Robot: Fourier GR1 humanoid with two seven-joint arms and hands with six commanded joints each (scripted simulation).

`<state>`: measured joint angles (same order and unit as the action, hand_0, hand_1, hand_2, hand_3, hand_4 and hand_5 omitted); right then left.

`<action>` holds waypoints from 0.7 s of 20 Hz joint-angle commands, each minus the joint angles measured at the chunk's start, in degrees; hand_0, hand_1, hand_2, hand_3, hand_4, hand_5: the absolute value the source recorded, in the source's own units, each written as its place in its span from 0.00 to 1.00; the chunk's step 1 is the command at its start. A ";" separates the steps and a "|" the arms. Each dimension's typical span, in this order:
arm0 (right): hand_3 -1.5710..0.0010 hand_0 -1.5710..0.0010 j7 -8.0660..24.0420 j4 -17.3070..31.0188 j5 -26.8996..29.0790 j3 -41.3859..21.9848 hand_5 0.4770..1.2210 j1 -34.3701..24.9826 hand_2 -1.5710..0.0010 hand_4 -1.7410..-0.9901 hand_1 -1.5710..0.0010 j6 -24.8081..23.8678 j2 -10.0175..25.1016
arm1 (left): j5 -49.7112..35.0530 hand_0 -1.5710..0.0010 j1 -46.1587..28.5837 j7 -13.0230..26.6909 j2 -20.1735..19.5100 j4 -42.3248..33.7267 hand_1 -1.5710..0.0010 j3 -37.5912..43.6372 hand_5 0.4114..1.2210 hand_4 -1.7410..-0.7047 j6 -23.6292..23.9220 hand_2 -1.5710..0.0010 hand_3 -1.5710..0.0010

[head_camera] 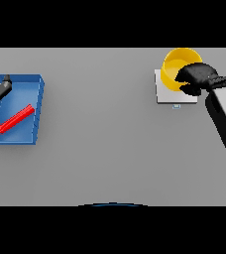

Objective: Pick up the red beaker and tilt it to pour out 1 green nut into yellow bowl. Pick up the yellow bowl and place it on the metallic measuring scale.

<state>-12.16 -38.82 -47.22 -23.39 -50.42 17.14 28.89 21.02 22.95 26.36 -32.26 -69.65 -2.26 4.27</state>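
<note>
One yellow bowl [177,67], contents hidden, is above the scale [170,95], grasped by the right robot hand [198,78].

No text, label, brand, number or sign can be read anywhere here, neither on the yellow bowl [173,67], the metallic scale [164,95], the blue tray [37,110] nor the grey bench [105,149].
</note>
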 commanded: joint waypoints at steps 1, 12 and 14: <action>0.14 0.00 -1.07 1.10 0.04 0.22 1.00 -0.07 0.11 0.00 0.00 -0.71 0.05 | -0.23 1.00 0.55 0.33 -0.19 0.19 1.00 0.26 0.33 0.98 -0.26 1.00 1.00; 0.37 0.08 -3.25 5.89 0.89 1.36 1.00 -0.92 0.18 0.07 0.15 -2.05 -1.40 | 0.57 1.00 0.91 -0.72 0.56 1.55 1.00 -0.50 0.32 0.98 0.26 1.00 1.00; 0.49 0.37 -3.42 5.97 0.57 1.02 0.81 -1.46 0.41 0.15 0.44 -1.34 -1.58 | 0.46 1.00 1.80 0.08 0.59 2.10 1.00 -0.50 0.32 0.99 -0.18 1.00 1.00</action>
<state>-15.67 -32.85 -46.64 -22.37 -51.88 15.80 27.32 21.48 24.74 26.48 -31.67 -67.56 -2.76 4.09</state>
